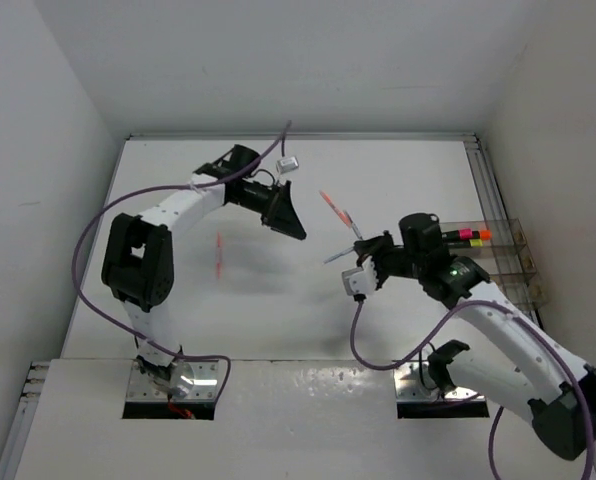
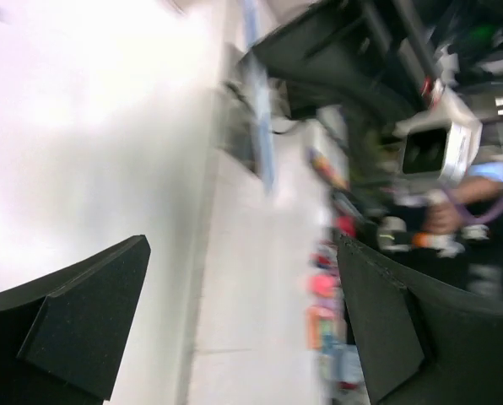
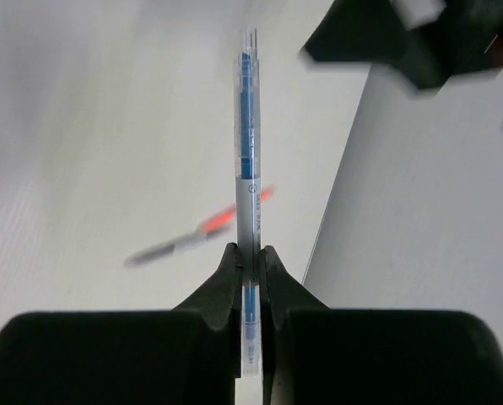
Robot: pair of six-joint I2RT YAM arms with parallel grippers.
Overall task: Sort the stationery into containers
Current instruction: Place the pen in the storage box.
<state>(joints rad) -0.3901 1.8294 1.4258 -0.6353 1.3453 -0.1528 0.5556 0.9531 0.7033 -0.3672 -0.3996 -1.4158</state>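
Your right tool (image 3: 250, 261) was clamped tight on a blue pen (image 3: 248, 126), which stuck out past the fingertips. Just beyond it, a red pen (image 1: 335, 210) lay flat on the table (image 1: 258, 310). Clear boxes (image 1: 508, 262) stood at the right edge, one holding highlighters (image 1: 468, 236). Farther back, your left tool (image 2: 235, 321) hung wide open, gripping nothing.

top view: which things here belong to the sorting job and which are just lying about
belongs: thin clear blue pen gripped by the right claw; thin red pen; clear plastic boxes with pink- and orange-ended highlighters
just there: purple cables; metal base plates
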